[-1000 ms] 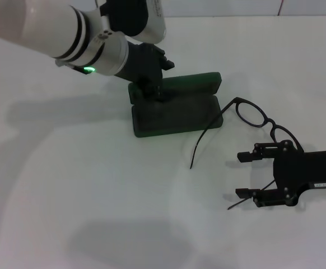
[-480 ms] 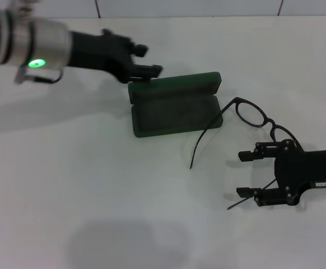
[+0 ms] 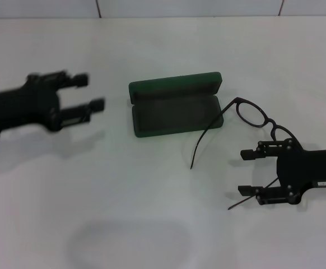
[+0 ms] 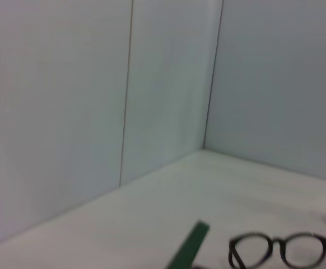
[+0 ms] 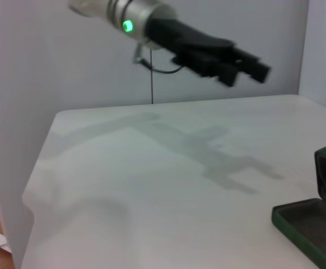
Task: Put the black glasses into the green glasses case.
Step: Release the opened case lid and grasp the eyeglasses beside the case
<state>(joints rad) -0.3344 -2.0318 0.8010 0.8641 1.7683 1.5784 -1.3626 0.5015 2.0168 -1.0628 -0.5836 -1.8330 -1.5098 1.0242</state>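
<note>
Green glasses case open on the white surface, lid tipped back, lined tray facing up and unoccupied. Black glasses unfolded just beside the case's right end, not yet inside: lenses up near the right tool, one long temple reaching down past the case's front corner, the other running under the right tool's fingers. Frame's long axis slanting from the case corner toward the right arm. Right tool low over the surface, fingers spread, holding nothing, clearly the nearer one, the lens bridge just behind and above its upper finger. Left tool hanging left of the case, well apart from the glasses, fingers also spread and empty. Pickup likely falls to the right arm.
</note>
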